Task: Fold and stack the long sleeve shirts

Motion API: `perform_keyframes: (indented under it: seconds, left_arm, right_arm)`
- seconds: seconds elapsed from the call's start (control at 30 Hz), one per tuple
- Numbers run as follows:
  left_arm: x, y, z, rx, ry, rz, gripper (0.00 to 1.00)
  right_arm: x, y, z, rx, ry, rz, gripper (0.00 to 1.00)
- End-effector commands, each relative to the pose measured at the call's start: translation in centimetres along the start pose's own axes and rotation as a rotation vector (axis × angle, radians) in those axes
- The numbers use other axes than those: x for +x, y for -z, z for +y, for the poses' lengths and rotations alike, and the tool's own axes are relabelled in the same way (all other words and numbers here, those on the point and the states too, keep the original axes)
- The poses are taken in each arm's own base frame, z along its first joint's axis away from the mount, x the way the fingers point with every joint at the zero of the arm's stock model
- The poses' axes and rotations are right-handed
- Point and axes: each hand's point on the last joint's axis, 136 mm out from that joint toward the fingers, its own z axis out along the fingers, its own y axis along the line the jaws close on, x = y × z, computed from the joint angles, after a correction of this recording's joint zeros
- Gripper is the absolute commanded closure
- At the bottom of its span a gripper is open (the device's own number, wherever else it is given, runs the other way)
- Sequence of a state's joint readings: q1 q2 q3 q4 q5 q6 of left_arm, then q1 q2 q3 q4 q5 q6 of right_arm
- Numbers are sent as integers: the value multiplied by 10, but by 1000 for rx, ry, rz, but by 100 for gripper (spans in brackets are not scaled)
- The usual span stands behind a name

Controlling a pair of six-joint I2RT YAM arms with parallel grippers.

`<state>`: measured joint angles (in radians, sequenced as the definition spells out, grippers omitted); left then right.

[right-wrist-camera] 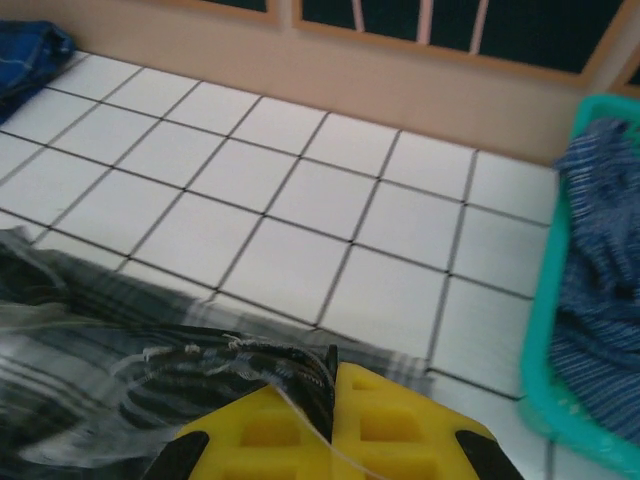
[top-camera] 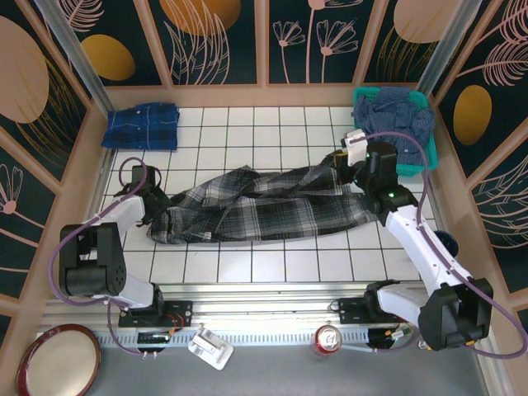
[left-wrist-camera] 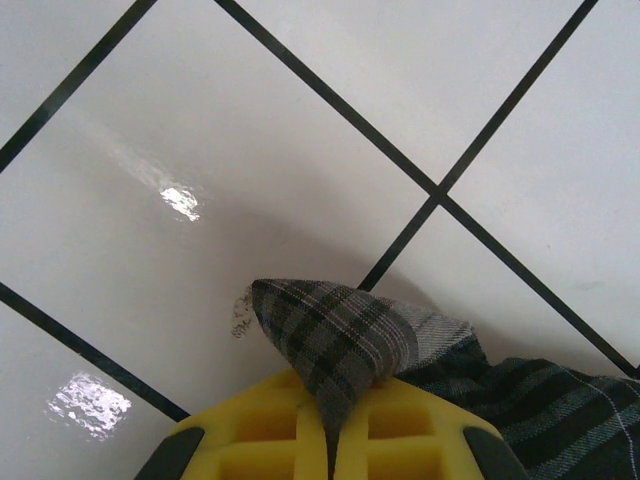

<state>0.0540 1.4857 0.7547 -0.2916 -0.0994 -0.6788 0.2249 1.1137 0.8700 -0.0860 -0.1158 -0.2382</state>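
Note:
The grey-black-white plaid shirt (top-camera: pixel 264 210) lies stretched across the middle of the tiled table. My left gripper (top-camera: pixel 155 208) is shut on its left end; a pointed fold of plaid cloth (left-wrist-camera: pixel 335 335) sticks out between the yellow fingers (left-wrist-camera: pixel 250 425). My right gripper (top-camera: pixel 345 165) is shut on the shirt's right end, with a dark bunched edge (right-wrist-camera: pixel 255 365) pinched between its yellow fingers (right-wrist-camera: pixel 400 415). A folded bright blue plaid shirt (top-camera: pixel 142 125) rests at the back left. A dull navy shirt (top-camera: pixel 396 111) is heaped in the teal basket (top-camera: pixel 412 169).
The teal basket (right-wrist-camera: pixel 545 390) stands at the back right, close to my right gripper. Wooden walls (top-camera: pixel 231 95) fence the table on three sides. A soda can (top-camera: pixel 328 338), a red bowl (top-camera: pixel 58 359) and a small white device (top-camera: pixel 210 346) sit on the near ledge.

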Motion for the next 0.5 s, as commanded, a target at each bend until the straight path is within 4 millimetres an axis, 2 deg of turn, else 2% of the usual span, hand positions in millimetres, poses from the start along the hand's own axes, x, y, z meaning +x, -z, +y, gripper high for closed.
perform_keyframes:
  seconds: [0.0, 0.03, 0.2, 0.3, 0.37, 0.4, 0.47]
  left_arm:
    - [0, -3, 10, -33, 15, -12, 97]
    - [0, -3, 11, -36, 17, -11, 97]
    - [-1, -3, 9, -29, 9, -9, 97]
    - [-3, -3, 8, -30, -2, -10, 96]
    - [-4, -2, 7, -30, -8, -14, 96]
    - [-6, -1, 7, -29, -9, -16, 96]
    - [-7, 0, 6, -31, -13, -19, 96]
  right_arm:
    - [-42, 10, -36, 140, 59, -149, 71]
    - [-39, 13, -39, 151, 5, -138, 50]
    - [-7, 42, -27, 104, -286, -72, 23]
    - [13, 60, -27, 129, -573, -66, 9]
    - [32, 54, -16, 85, -768, -15, 5]
    - [42, 47, -9, 56, -821, 26, 1]
    - [67, 24, 5, 43, -881, 151, 1]
